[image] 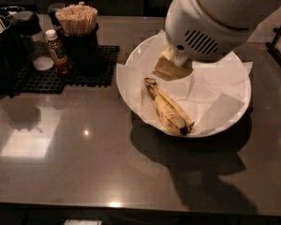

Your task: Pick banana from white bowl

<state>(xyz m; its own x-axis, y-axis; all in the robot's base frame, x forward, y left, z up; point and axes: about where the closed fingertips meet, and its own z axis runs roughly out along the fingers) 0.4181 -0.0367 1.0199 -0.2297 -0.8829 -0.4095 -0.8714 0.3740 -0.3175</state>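
The hand (173,68) is seen low over the far side of the white bowl (139,50), which is set on the dark desk (84,163). Whether it is clenched or released cannot be told. The banana (167,108) is noted lying on crinkled paper (210,93) inside the bowl, just in front of the hand.

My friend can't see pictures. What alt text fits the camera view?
The robot's pincer hangs over a paper-lined white bowl, where a banana with a blackened end lies. A sauce bottle stands farther left.

sauce bottle (57,53), stick holder (82,48), black mat (37,79)
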